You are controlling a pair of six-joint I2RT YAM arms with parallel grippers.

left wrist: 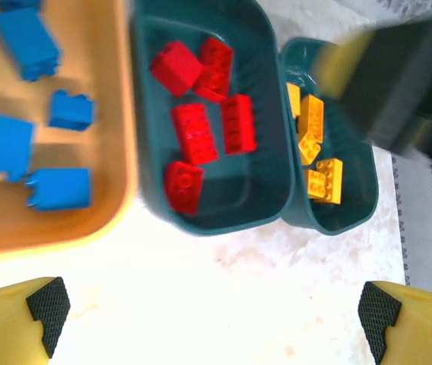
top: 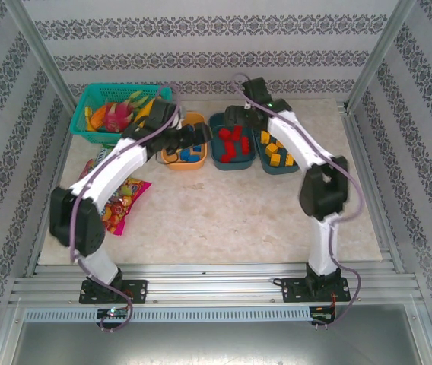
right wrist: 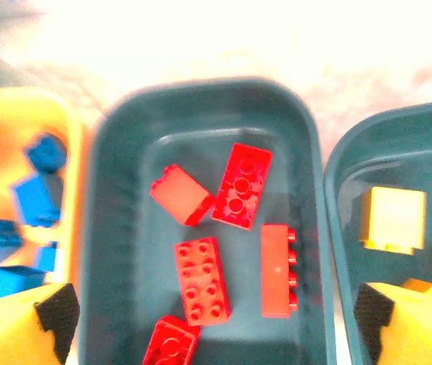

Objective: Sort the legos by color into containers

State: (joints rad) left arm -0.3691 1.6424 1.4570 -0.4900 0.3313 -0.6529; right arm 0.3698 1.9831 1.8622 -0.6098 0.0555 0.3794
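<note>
Three containers stand in a row at the back of the table. The orange bin holds several blue legos. In the middle teal bin lie several red legos. The right teal bin holds several yellow legos. My right gripper hangs open over the red legos, holding nothing. Above the orange bin, my left gripper stands open.
A teal mesh basket of toy fruit sits at the back left. Colourful snack bags lie at the left, under my left arm. Bare table stretches in front of the bins. Metal frame posts rise at both back corners.
</note>
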